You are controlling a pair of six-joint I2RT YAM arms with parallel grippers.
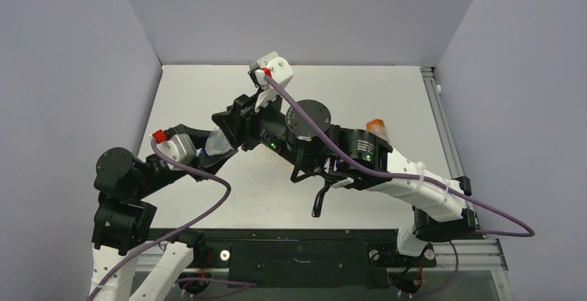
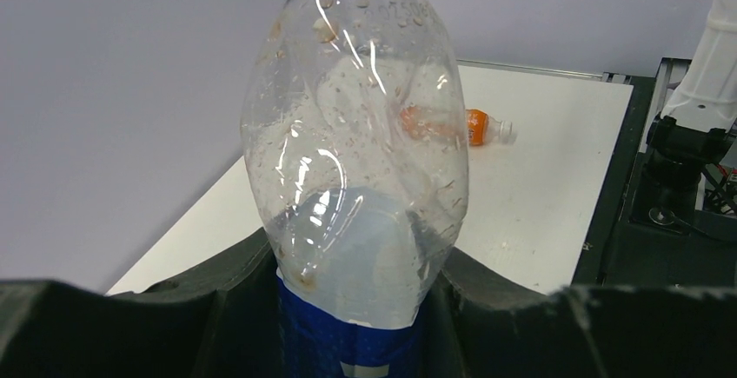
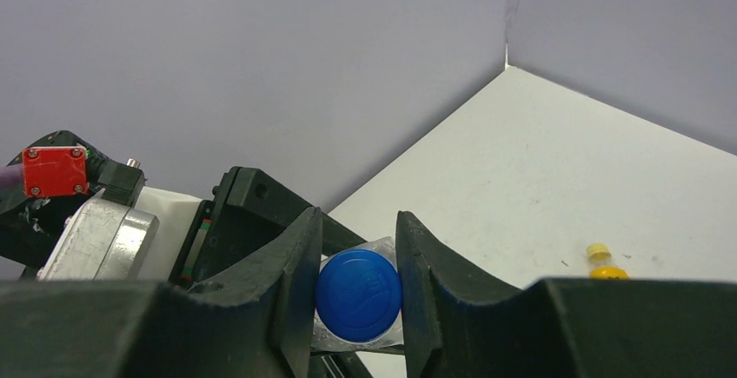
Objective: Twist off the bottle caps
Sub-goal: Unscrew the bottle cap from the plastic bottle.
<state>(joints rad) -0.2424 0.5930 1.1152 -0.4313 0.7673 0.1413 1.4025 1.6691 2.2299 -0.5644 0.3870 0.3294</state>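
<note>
blue cap (image 3: 358, 295) clamped in right pincer (image 3: 356, 248), left pincer (image 2: 352, 308) clamping bottle (image 2: 352, 135) near table (image 1: 346, 86) left edge

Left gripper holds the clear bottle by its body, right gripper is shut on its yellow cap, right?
Not quite. The cap that the right gripper is shut on is blue, not yellow; the right wrist view shows it. The rest stands: the left gripper holds the clear bottle by its body.

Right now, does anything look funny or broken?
Yes. The clear bottle in the left gripper looks crumpled, its wall creased and dented. Behind it, the orange bottle lies on its side on the table.
</note>
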